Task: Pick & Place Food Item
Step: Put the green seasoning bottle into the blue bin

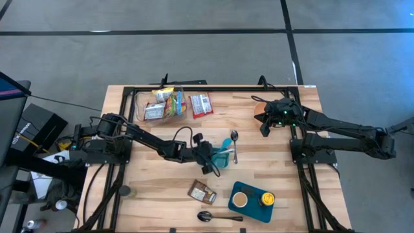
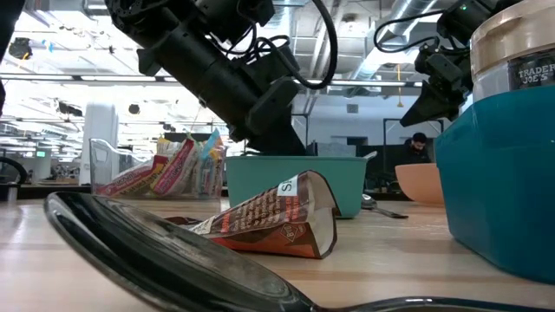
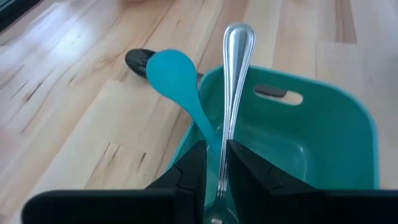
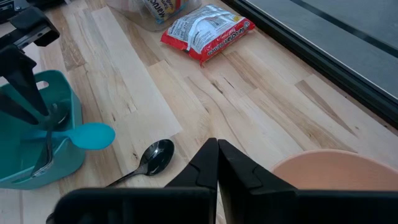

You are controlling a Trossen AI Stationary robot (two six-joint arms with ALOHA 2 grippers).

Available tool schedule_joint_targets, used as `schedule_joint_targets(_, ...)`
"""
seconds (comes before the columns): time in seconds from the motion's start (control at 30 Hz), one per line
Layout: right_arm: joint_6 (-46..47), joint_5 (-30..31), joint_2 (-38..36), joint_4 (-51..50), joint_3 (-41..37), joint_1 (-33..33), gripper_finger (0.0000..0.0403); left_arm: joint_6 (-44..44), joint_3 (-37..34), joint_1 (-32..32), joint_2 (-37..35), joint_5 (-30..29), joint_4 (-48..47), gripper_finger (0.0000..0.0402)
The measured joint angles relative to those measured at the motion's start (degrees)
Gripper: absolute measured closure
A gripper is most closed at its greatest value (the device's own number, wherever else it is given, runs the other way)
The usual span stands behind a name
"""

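Note:
My left gripper (image 3: 216, 155) reaches into a teal bin (image 3: 323, 137) at mid-table (image 1: 226, 157) and is closing on a metal utensil (image 3: 235, 81) that stands up out of it. A teal spoon (image 3: 174, 71) leans over the bin's rim beside the fingers. Food items lie apart from both grippers: a red noodle packet (image 1: 201, 105) flat on the table, a brown packet (image 1: 202, 192) near the front, and snack packets in a clear container (image 1: 162, 103). My right gripper (image 4: 216, 163) is shut and hangs with nothing in it by a peach bowl (image 4: 336, 180) at the far right. My left gripper has the metal utensil's handle (image 3: 222, 163) between its two fingers, well below the rounded free end (image 3: 239, 34). The fingers slant down into the bin from the table's left. The handle stands up past them. Whether the teal spoon's stem (image 3: 205, 127) touches a finger, I cannot tell.
A metal spoon (image 1: 234, 145) lies just right of the teal bin. Near the front sit a teal tray (image 1: 251, 202) with a cup and a jar, and another spoon (image 1: 217, 217). Black frame rails run along the table's edges.

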Motion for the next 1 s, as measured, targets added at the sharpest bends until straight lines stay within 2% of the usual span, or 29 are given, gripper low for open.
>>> schedule_joint_targets(0.63,0.01,0.00,0.00,-0.03,0.00,0.02,0.0403,-0.02,0.02,-0.24,0.00,-0.04,8.20,0.0399)
schedule_joint_targets(1.0,-0.01,0.00,0.00,-0.23,0.00,0.00,0.0403,-0.02,0.09,-0.52,-1.46,0.00,8.14,0.0401)
